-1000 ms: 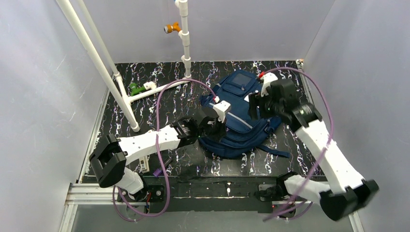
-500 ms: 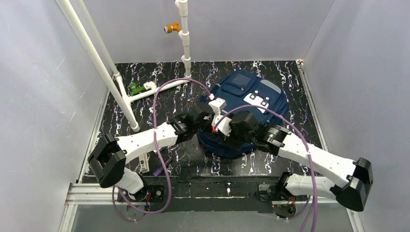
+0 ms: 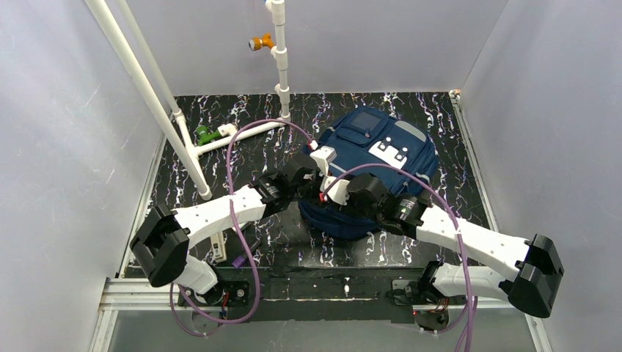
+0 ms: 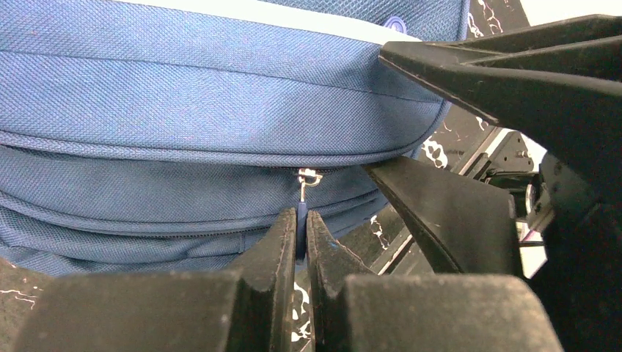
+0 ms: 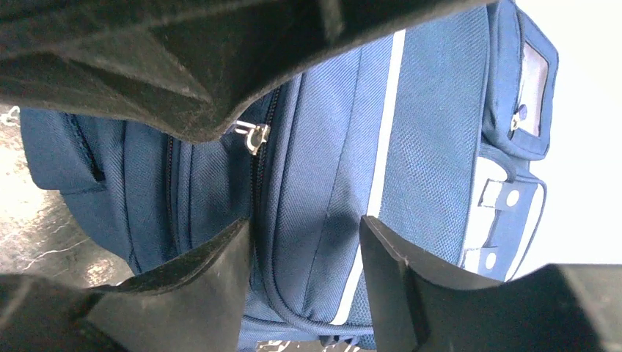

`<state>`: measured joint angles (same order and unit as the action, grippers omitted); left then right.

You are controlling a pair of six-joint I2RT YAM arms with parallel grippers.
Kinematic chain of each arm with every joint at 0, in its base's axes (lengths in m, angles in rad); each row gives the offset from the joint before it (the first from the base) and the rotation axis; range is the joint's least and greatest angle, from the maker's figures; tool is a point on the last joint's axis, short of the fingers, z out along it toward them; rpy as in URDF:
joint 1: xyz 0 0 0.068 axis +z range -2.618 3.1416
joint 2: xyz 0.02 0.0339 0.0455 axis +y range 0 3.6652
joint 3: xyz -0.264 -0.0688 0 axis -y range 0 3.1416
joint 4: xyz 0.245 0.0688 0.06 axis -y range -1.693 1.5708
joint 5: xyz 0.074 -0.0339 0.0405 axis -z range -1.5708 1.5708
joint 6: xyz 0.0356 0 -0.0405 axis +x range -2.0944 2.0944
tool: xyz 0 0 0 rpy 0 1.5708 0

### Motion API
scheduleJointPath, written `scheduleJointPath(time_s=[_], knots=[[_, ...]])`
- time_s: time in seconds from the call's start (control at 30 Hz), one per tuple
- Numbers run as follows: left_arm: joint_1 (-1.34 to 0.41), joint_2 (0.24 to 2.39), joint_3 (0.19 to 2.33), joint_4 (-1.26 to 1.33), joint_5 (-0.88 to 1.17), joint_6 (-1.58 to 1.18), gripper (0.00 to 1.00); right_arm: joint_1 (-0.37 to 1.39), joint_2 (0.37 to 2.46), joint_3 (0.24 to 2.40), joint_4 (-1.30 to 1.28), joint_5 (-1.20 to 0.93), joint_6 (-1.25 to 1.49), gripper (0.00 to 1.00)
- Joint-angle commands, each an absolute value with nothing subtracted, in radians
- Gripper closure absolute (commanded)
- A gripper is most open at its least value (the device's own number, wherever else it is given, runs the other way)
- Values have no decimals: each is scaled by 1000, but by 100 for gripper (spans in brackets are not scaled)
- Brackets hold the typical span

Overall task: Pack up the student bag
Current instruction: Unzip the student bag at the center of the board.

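The student bag, navy with pale stripes and a white patch, lies on the dark marbled table. My left gripper is at the bag's near left side. In the left wrist view it is shut on the blue zip pull tab, below the metal slider. My right gripper sits right beside it. In the right wrist view it is open, with its fingers on either side of a bulge of bag fabric next to the zip slider. Its fingers fill the right of the left wrist view.
A white pipe frame with a green fitting stands at the back left, and an orange fitting hangs on the rear post. Small white and purple items lie by the left arm's base. Grey walls close in three sides.
My right arm has swung from the bag's far right side to its near left, beside the left gripper. The bag has kept much the same shape. My left gripper has stayed shut on the zip pull.
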<state>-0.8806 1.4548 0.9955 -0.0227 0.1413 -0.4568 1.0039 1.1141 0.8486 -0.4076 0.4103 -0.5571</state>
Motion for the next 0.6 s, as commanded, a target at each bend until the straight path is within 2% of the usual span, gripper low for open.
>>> scheduleJointPath(time_s=[0.0, 0.07, 0.1, 0.13, 0.2, 0.23, 0.4, 0.57], knots=[[-860, 1387, 978, -22, 162, -477, 100, 999, 1081, 805, -296, 425, -569, 37], [-857, 1384, 974, -8, 176, -487, 100, 999, 1078, 784, -267, 468, -567, 44], [-856, 1385, 973, -7, 179, -490, 100, 999, 1077, 773, -247, 515, -567, 51], [-855, 1385, 972, -10, 176, -491, 100, 999, 1076, 761, -225, 536, -575, 61], [-851, 1384, 974, -35, 144, -485, 100, 999, 1064, 757, -229, 565, -592, 91], [-847, 1383, 976, -64, 104, -480, 100, 999, 1053, 765, -245, 572, -590, 99], [-771, 1410, 1014, -217, -151, -430, 100, 999, 959, 780, -339, 511, -607, 99], [-719, 1430, 1038, -206, -342, -356, 100, 999, 871, 749, -389, 452, -596, 99]])
